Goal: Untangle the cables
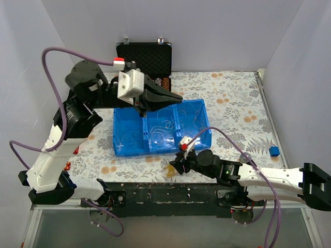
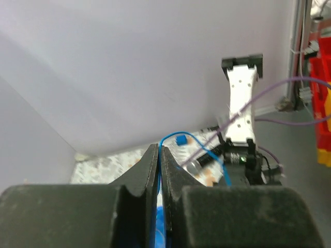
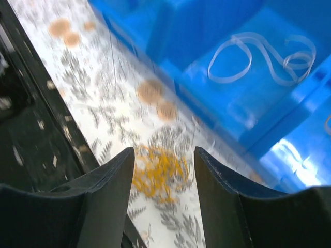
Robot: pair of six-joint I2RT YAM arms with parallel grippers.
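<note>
As I read the top view, the left gripper (image 1: pixel 176 97) hangs over the blue tray (image 1: pixel 199 111), where pale loops (image 1: pixel 163 130) lie in the middle compartment. The right gripper (image 1: pixel 177 165) sits low beside a yellow clump (image 1: pixel 170 171) on the flowered tabletop (image 1: pixel 232 98). Room is tight there, with the black rail (image 1: pixel 155 188) just behind and the tray wall just ahead.

On the left wrist view, the jaws are pressed together on a blue loop (image 2: pixel 207 147), which arcs out thin and limp. I judge it almost weightless, stretchy and apt to slip.

On the right wrist view, the jaws stand wide apart and hold nothing, with the blurred yellow clump between them. I would pinch one outer strand, not the whole clump.
</note>
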